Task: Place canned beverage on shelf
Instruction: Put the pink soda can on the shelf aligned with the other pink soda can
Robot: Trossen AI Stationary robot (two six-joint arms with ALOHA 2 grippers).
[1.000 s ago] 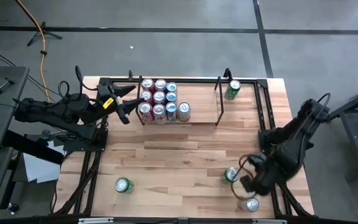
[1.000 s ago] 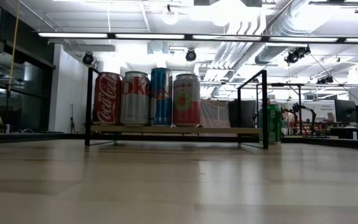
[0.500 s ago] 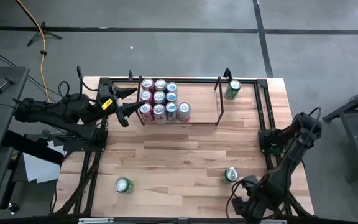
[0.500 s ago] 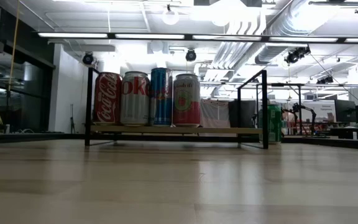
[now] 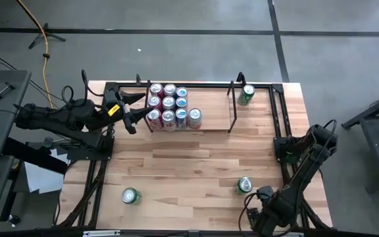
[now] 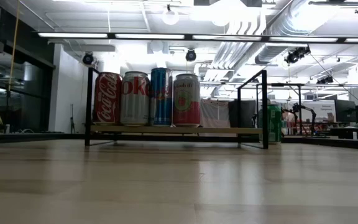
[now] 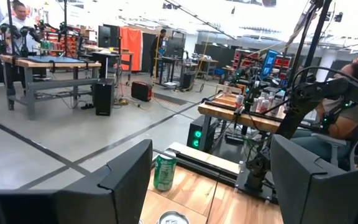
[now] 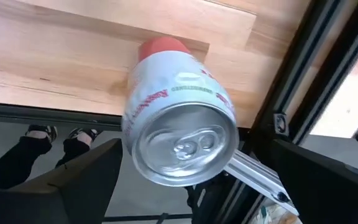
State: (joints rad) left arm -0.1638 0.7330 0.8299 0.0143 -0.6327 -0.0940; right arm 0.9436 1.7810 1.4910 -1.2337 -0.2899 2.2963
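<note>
A white can with a red base [image 8: 179,134] stands upright on the table's near right corner. My right gripper [image 8: 196,146] points down over it, open, one finger on either side of the can and apart from it. In the high view the right gripper [image 5: 264,220] hides this can. The shelf [image 5: 209,128] stands at the far edge with several cans [image 5: 170,105] packed at its left end. My left gripper [image 5: 139,108] hovers level beside that end, open and holding nothing [image 7: 211,155].
Loose green cans stand on the table: one near my right arm [image 5: 245,185], one at the near left [image 5: 130,195], one beyond the shelf's right end [image 5: 246,95]. A black frame rail [image 8: 303,93] runs close beside the white can. The shelf's right half is bare.
My right gripper has gone toward the table's near edge and down, rolling a little, until it stands over the can in the near right corner. It stays open. The can has not moved.
</note>
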